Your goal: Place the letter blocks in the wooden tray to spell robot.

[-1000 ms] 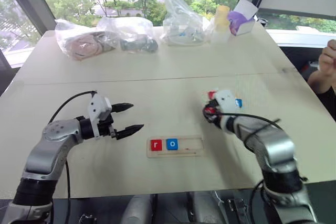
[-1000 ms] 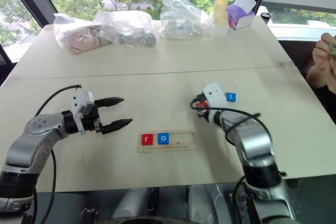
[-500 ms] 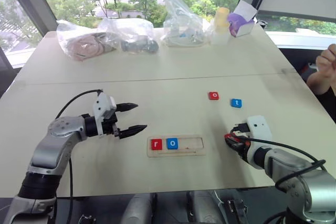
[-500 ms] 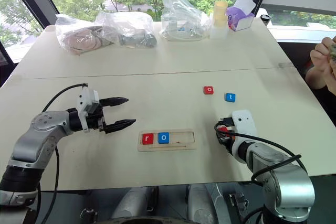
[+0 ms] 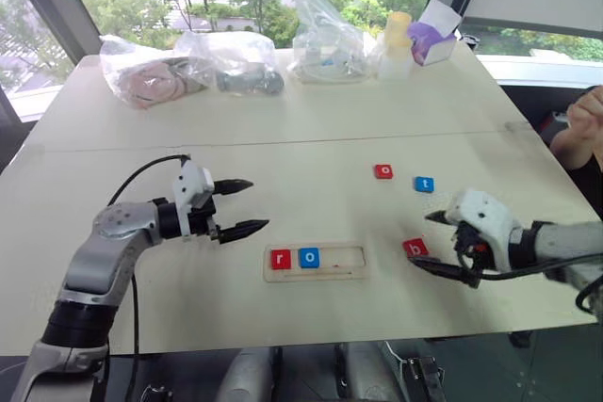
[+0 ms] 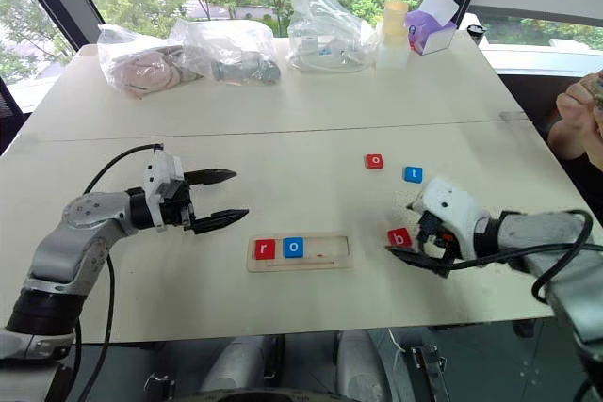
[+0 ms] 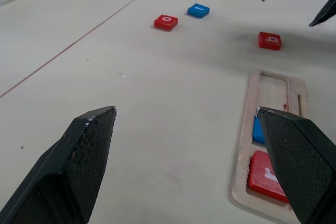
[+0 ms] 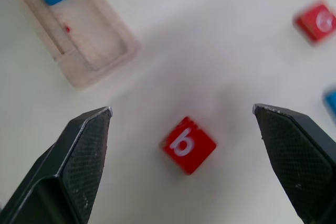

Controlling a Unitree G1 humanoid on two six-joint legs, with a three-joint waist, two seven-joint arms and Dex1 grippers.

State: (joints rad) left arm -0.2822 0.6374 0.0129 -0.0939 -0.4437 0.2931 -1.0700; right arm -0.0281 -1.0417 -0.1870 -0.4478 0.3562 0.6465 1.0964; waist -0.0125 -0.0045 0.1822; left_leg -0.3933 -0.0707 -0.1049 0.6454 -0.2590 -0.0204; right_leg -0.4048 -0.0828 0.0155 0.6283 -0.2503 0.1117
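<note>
The wooden tray (image 5: pixel 345 260) lies near the table's front middle, with a red r block (image 5: pixel 281 259) and a blue o block (image 5: pixel 309 257) at its left end. A red b block (image 5: pixel 415 249) lies flat on the table just right of the tray. My right gripper (image 5: pixel 421 240) is open, its fingers either side of the b without touching it (image 8: pixel 188 145). Farther back lie a red o block (image 5: pixel 383 171) and a blue t block (image 5: pixel 425 184). My left gripper (image 5: pixel 257 204) hovers open and empty to the left of the tray.
Several clear plastic bags (image 5: pixel 236 63), a yellow bottle (image 5: pixel 399 40) and a purple-and-white box (image 5: pixel 433 35) stand along the table's far edge. A person's hand (image 5: pixel 584 120) shows at the right edge. A seam crosses the table behind the blocks.
My right gripper brought the red b from beside the o and t blocks to the table right of the tray, then opened and let it go. The left gripper barely moved.
</note>
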